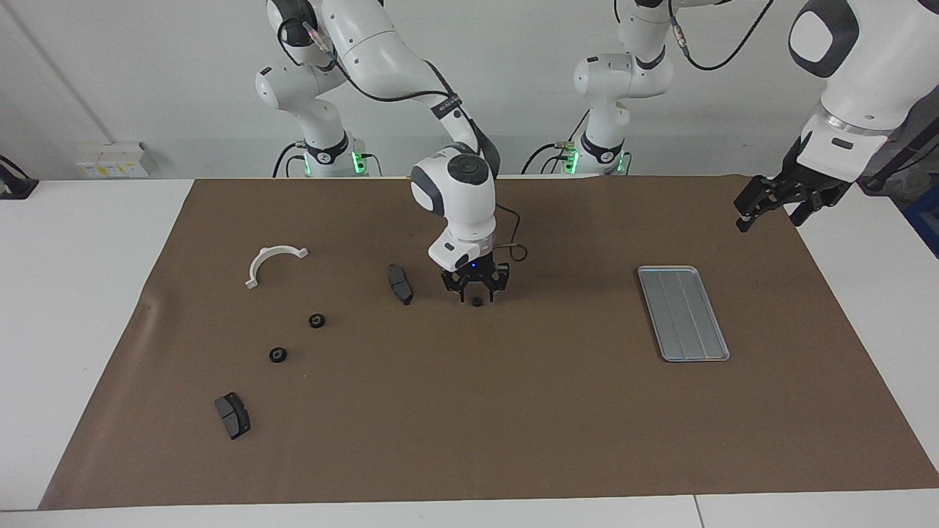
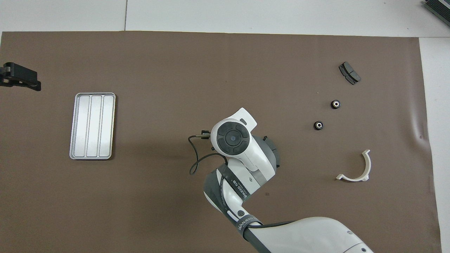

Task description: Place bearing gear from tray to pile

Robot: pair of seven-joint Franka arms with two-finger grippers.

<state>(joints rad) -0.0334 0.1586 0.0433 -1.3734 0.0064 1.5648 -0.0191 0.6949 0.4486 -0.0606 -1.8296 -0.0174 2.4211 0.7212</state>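
Observation:
A small black bearing gear (image 1: 477, 301) lies on the brown mat between the pile and the tray. My right gripper (image 1: 477, 292) is low over it, its open fingers either side of the gear. In the overhead view the right arm's wrist (image 2: 232, 137) hides both. The silver ridged tray (image 1: 682, 312) (image 2: 92, 125) is empty, toward the left arm's end. The pile is a white half-ring bracket (image 1: 273, 262) (image 2: 357, 168), two dark slabs (image 1: 400, 284) (image 1: 232, 415) and two black rings (image 1: 316, 320) (image 1: 277, 355). My left gripper (image 1: 768, 218) (image 2: 19, 75) hangs open and empty, raised over the mat's edge beside the tray.
The brown mat (image 1: 469, 425) covers most of the white table. One dark slab lies close beside the right gripper, toward the right arm's end. In the overhead view the rings (image 2: 318, 125) (image 2: 335, 104) and a slab (image 2: 349, 72) lie toward the right arm's end.

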